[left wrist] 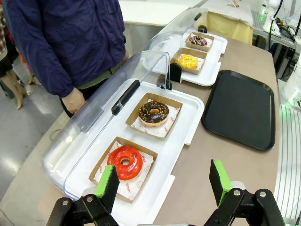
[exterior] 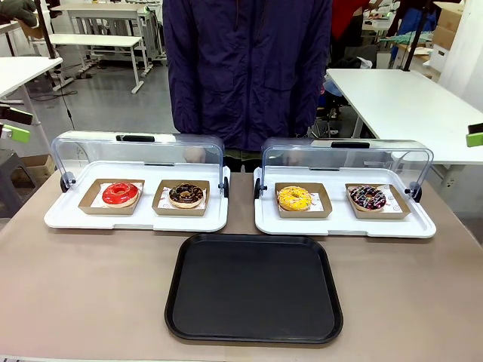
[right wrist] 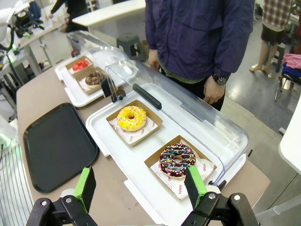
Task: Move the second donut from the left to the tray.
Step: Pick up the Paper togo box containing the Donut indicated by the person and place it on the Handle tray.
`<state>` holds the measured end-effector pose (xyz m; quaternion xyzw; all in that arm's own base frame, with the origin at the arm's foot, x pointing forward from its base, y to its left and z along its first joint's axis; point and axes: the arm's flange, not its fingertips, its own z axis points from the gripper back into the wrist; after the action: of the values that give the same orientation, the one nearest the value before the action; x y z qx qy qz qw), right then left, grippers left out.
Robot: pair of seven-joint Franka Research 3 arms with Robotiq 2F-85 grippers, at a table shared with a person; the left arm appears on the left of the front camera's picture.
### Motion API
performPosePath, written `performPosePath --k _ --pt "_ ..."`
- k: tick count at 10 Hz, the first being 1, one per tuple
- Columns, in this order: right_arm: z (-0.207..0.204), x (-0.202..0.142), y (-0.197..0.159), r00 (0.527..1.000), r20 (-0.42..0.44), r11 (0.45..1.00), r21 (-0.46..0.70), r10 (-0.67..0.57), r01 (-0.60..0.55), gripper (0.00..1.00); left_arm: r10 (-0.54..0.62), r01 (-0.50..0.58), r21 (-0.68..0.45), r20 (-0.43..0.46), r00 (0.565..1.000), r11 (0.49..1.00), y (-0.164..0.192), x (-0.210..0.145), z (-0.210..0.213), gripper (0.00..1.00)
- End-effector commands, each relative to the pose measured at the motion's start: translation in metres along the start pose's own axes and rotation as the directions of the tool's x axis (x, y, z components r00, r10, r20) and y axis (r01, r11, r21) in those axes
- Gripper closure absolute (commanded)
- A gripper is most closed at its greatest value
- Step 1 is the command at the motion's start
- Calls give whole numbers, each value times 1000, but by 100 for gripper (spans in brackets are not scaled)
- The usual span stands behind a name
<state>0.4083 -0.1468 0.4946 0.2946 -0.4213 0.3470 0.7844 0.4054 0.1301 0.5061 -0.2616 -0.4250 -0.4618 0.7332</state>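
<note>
Chocolate-glazed ring donut sits in a brown cardboard dish on the left white lidded tray, beyond the flat black plastic tray. Left gripper and right gripper stand spread wide.

Chocolate-glazed donut flat in brown dish, beyond the black tray

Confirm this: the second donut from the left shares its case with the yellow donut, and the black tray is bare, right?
No: the second donut from the left shares its case with the red donut, as the front view shows. The black tray is bare.
</note>
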Motion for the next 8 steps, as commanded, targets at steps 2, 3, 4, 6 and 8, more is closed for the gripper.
performPosePath --k 2,3,4,6,8 --pt "0 1 0 1000 6 1000 2 3 -3 0 -5 5 -4 9 1000 1000 -1 2 0 0" --pt "0 1 0 1000 6 1000 2 3 -3 0 -5 5 -4 9 1000 1000 -1 2 0 0" --pt "0 1 0 1000 6 1000 2 3 -3 0 -5 5 -4 9 1000 1000 -1 2 0 0" --pt "0 1 0 1000 6 1000 2 3 -3 0 -5 5 -4 9 1000 1000 -1 2 0 0" --pt "0 1 0 1000 6 1000 2 3 -3 0 -5 5 -4 9 1000 1000 -1 2 0 0"
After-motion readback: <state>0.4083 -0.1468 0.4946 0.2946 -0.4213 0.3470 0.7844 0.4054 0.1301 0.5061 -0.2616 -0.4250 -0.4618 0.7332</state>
